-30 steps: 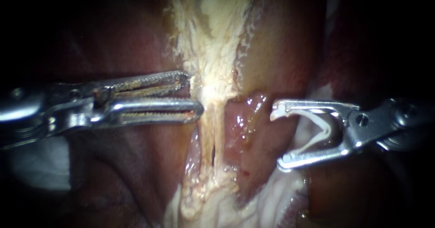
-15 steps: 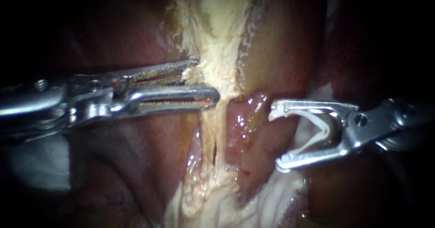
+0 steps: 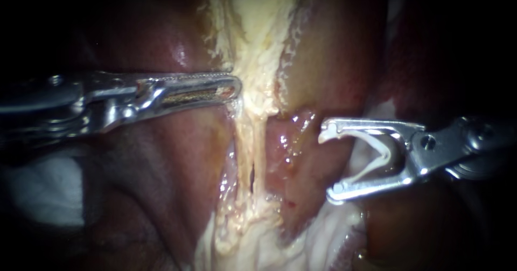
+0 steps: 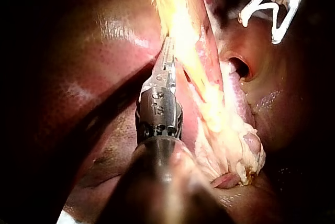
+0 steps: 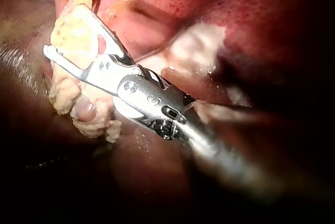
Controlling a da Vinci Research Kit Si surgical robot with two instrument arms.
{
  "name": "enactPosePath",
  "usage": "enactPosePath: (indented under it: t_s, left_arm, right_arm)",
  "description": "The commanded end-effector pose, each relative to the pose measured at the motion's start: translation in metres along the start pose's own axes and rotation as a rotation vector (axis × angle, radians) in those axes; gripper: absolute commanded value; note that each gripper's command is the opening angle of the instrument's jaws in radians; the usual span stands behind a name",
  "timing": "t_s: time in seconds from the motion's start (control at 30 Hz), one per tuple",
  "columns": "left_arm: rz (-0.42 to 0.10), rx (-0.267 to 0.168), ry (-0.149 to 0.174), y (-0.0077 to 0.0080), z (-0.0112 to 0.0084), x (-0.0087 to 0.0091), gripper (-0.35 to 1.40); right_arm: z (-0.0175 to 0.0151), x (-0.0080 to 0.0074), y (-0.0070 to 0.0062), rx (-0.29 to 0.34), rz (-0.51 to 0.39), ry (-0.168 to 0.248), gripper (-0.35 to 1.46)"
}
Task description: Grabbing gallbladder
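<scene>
Light falls brightest in the middle of the endoscope view and fades to near black along both side edges. Around the lit middle lies the dark red-brown liver [image 3: 161, 163], wet, with a small glint [image 3: 180, 53] on its upper left fold. Low at the left shows a pale patch [image 3: 48, 190], whether cloth or gauze I cannot tell. The left wrist view shows a broad sheen [image 4: 112, 28] beside deep shadow; the right wrist view darkens away from its centre.
</scene>
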Motion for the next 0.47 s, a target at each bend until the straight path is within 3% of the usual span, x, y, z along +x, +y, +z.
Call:
enactPosePath:
  t_s: [0.03, 0.47]
  left_arm:
    - [0.001, 0.001, 0.0, -0.0002, -0.0001, 0.0, -0.35]
    - [-0.001, 0.004, 0.002, -0.0002, -0.0004, -0.0002, -0.35]
  right_arm:
    - [-0.0001, 0.0001, 0.0, 0.001, 0.0, 0.0, 0.57]
    - [-0.0002, 0.0, 0.0, 0.001, 0.0, -0.001, 0.57]
